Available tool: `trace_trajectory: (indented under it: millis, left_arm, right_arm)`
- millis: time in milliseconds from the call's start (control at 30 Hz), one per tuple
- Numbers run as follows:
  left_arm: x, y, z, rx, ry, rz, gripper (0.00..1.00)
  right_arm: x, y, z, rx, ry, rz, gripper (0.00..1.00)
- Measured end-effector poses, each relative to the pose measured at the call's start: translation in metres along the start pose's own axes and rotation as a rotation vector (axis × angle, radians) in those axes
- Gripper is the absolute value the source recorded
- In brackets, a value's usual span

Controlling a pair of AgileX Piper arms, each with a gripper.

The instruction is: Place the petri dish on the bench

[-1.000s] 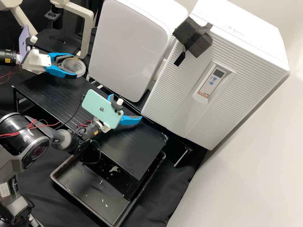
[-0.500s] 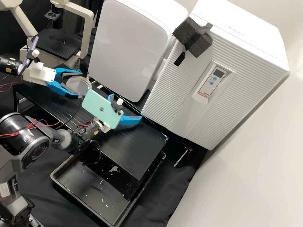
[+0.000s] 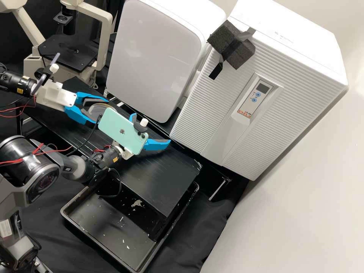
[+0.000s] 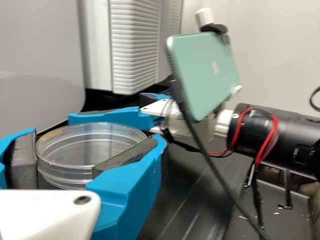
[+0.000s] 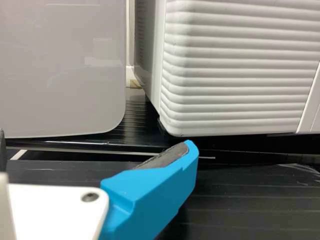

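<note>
In the high view my left gripper (image 3: 101,111) is at the upper left above the black bench (image 3: 163,182), shut on the clear round petri dish (image 3: 103,107). The green phone on the other arm hides part of the dish. In the left wrist view the dish (image 4: 92,145) lies between the dark pads of my left gripper (image 4: 77,157), its rim roughly level. My right gripper (image 3: 151,130) stands open over the middle of the bench, nothing between its fingers; the right wrist view shows only one blue finger of my right gripper (image 5: 95,147).
Two white appliances (image 3: 159,57) (image 3: 303,68) stand along the bench's far side. A microscope (image 3: 104,41) is at the upper left. A black tray (image 3: 102,242) sits below the bench's near end. A cable (image 4: 215,170) hangs from the green phone (image 4: 205,75).
My left gripper has come right and toward the near side with the petri dish in it, closer to the green phone. My right arm has kept still.
</note>
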Motion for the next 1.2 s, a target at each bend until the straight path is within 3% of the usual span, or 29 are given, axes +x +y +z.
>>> trace_trajectory:
  millis: [433,667,700,933,1200]
  left_arm:
    - [0.011,-0.025,-0.009,-0.021,0.017,-0.068,0.00]
    - [0.014,-0.027,-0.016,-0.027,0.022,-0.059,0.00]
    - [0.014,-0.026,-0.016,-0.019,0.024,-0.057,1.00]
    - [0.014,-0.025,-0.020,0.048,0.047,-0.039,1.00]
    - [0.012,-0.024,-0.023,0.042,0.056,-0.034,1.00]
  right_arm:
    - [0.000,0.000,0.000,0.000,0.000,0.000,1.00]
    - [0.000,0.000,0.000,0.000,0.000,0.000,1.00]
    - [0.000,0.000,0.000,0.000,0.000,0.000,1.00]
    - [0.000,0.000,0.000,0.000,0.000,0.000,1.00]
    - [0.000,0.000,0.000,0.000,0.000,0.000,1.00]
